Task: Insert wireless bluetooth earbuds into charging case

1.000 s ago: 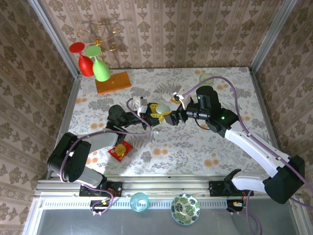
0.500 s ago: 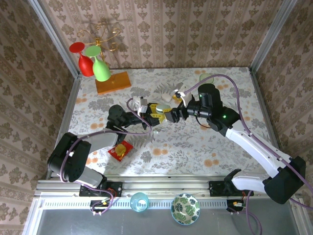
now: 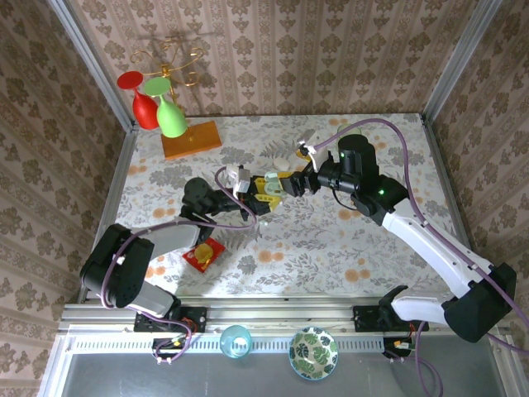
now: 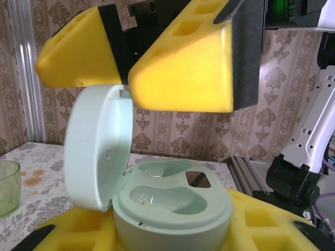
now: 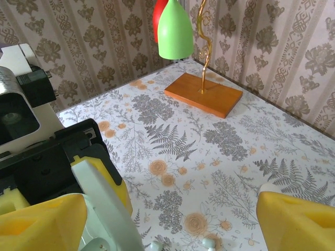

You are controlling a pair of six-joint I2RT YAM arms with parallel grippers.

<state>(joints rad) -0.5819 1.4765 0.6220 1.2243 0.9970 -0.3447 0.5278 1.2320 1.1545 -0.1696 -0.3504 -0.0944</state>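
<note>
We hold the pale green oval charging case (image 4: 172, 206) clenched in the left pincer (image 4: 172, 235), lid open. The released right pincer (image 5: 167, 225) hangs over the tiny whitish earbuds (image 5: 209, 241) on the floral desk (image 5: 235, 157), so it is nearer

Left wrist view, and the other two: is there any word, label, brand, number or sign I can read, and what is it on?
No readable text in any view.
Lid of the pale green charging case: a tiny mark on it, too small to read.
</note>
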